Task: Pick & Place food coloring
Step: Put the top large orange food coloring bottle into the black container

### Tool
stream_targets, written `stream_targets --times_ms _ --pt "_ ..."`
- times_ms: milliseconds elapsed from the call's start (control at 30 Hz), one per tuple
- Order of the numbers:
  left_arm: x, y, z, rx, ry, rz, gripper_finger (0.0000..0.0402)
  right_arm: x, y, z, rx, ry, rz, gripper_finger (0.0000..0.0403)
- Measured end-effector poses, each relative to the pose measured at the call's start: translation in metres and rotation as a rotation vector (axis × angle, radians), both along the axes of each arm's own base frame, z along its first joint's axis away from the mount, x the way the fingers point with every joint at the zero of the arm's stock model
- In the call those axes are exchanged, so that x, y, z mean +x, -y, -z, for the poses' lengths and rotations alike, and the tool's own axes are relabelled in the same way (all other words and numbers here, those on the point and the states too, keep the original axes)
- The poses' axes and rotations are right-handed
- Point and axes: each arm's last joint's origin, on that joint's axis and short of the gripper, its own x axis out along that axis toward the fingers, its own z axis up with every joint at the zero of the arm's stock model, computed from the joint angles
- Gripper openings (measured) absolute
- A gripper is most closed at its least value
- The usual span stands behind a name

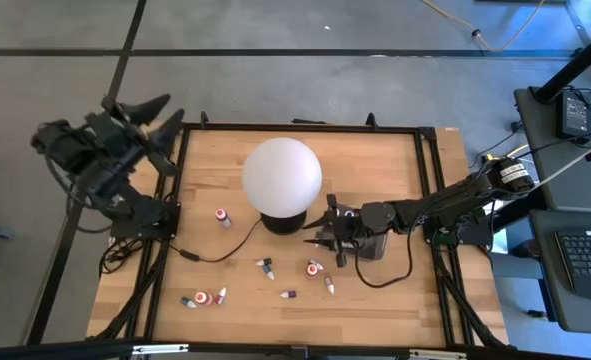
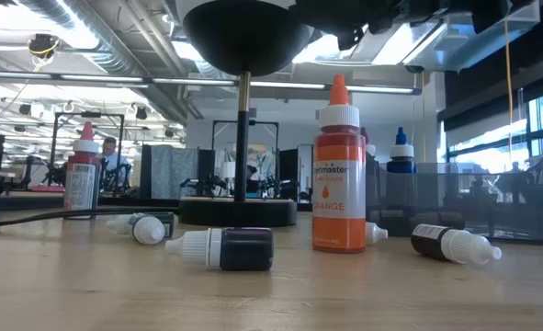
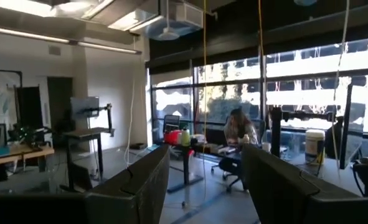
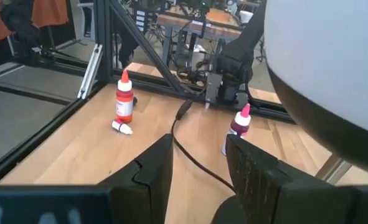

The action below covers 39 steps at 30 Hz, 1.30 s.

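Observation:
Several small food coloring bottles are scattered on the wooden table (image 1: 395,160). A dark one with a pink cap (image 1: 222,216) (image 4: 240,121) stands upright. An orange one (image 2: 337,175) (image 4: 124,96) also stands. Others lie on their sides (image 1: 265,268) (image 1: 315,267) (image 2: 225,248). My right gripper (image 1: 320,232) (image 4: 199,165) hovers well above the table beside the lamp, open, nothing between its fingers. My left gripper (image 1: 170,110) (image 3: 205,186) is raised off the table's far left corner, open and empty, facing the room.
A big white globe lamp (image 1: 282,175) stands mid-table; its black cord (image 1: 225,250) runs across the wood toward the left. A dark translucent tray (image 2: 473,198) sits under the right arm, a blue-capped bottle (image 2: 400,152) at it. A black frame (image 1: 305,127) rims the table.

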Motion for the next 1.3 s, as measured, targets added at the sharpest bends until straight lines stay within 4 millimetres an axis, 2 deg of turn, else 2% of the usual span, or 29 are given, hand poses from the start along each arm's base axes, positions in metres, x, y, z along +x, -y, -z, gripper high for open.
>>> stream_targets --times_ms 200,367,533,633,700,833,933,1033,1300 --pt "0.025 0.019 0.029 0.090 -0.161 -0.023 0.0196 0.000 0.000 0.002 -0.007 -0.017 -0.001 0.0152" --pt "0.039 0.032 0.046 0.245 -0.133 0.056 0.0196 -0.001 0.000 0.004 -0.014 -0.043 -0.001 0.0152" --pt "0.053 0.047 0.062 0.394 -0.229 0.158 0.0196 -0.001 0.000 0.005 -0.015 -0.047 -0.001 0.0152" --pt "0.061 0.060 0.075 0.497 -0.263 0.342 0.0196 -0.001 0.000 0.005 -0.015 -0.046 -0.001 0.0152" --pt "0.064 0.068 0.081 0.570 -0.227 0.544 0.0196 -0.001 0.000 0.005 -0.013 -0.047 0.000 0.0152" --pt "0.059 0.076 0.080 0.682 -0.140 0.935 0.0196 -0.001 0.000 0.005 -0.009 -0.047 0.000 0.0152" --pt "0.053 0.070 0.072 0.621 -0.126 1.065 0.0196 -0.001 0.000 0.005 0.015 -0.052 0.005 0.0152" --pt "0.049 0.061 0.070 0.499 -0.188 1.146 0.0196 -0.001 0.000 0.005 0.033 -0.054 0.008 0.0152" --pt "0.046 0.044 0.092 0.223 -0.445 1.187 0.0196 -0.001 0.000 0.006 0.039 -0.061 0.010 0.0152"
